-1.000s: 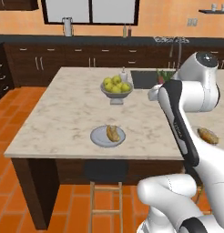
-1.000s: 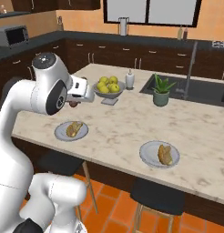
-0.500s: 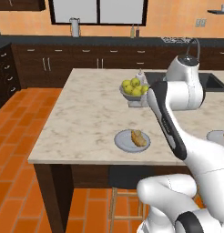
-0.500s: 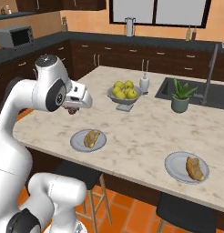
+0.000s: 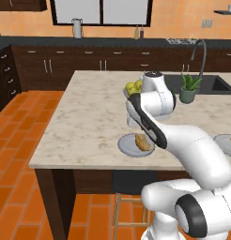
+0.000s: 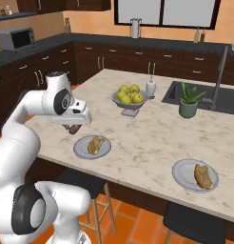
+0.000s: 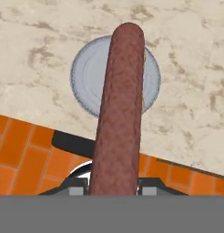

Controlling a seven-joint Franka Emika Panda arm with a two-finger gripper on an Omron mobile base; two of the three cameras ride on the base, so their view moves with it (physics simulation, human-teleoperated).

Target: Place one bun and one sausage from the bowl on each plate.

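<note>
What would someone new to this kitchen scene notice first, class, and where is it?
The long reddish-brown sausage stands out, gripped in the claw and hanging over the near round grey plate at the island's front edge, which already carries a golden bun. Farther along the marble counter, a second grey plate holds another bun. Behind them sits a grey footed bowl of yellow fruit.

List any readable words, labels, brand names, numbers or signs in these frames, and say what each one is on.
None: no readable text in any view.
The microwave, the bottles by the window and the white dispenser show no legible marks; they are too small to tell.
The plates and the sausage in the tool are plain.
</note>
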